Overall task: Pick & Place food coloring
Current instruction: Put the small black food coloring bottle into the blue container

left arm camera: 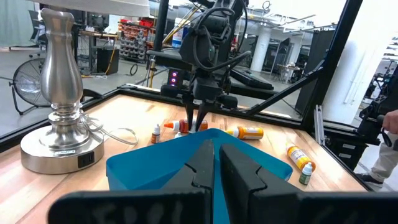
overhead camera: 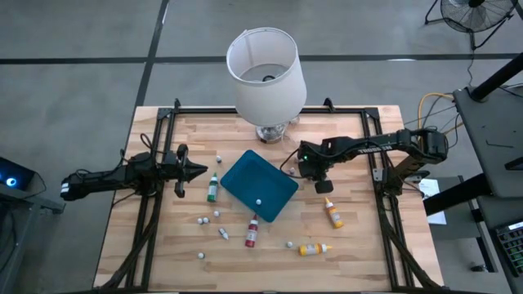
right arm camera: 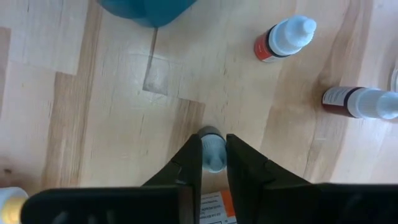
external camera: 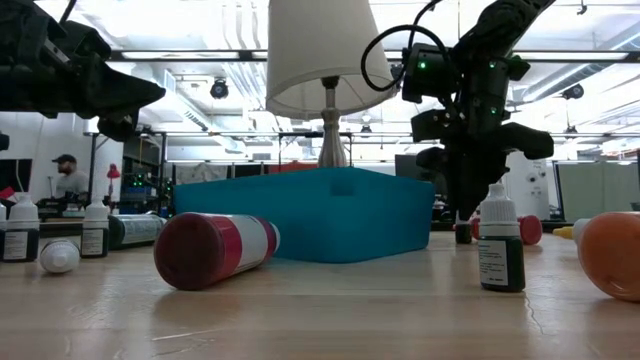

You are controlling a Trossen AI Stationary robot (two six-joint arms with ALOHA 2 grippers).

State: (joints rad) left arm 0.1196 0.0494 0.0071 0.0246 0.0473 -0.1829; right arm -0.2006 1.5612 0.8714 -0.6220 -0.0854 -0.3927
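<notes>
My right gripper points down at the table just right of the teal tray, its fingers closed on the pale cap of a small food coloring bottle. An orange-and-white label shows behind that cap. Two red bottles stand on the wood beyond it. Other bottles lie on their sides: green, red, orange and yellow. My left gripper waits shut and level at the table's left. My right gripper pinches the bottle's pale cap between its two fingers. They come from above, pointing steeply down. The bottle is upright.
A lamp with a white shade and a metal base stands at the far edge behind the tray. Small white-capped bottles are scattered on the near left. A black frame borders the table.
</notes>
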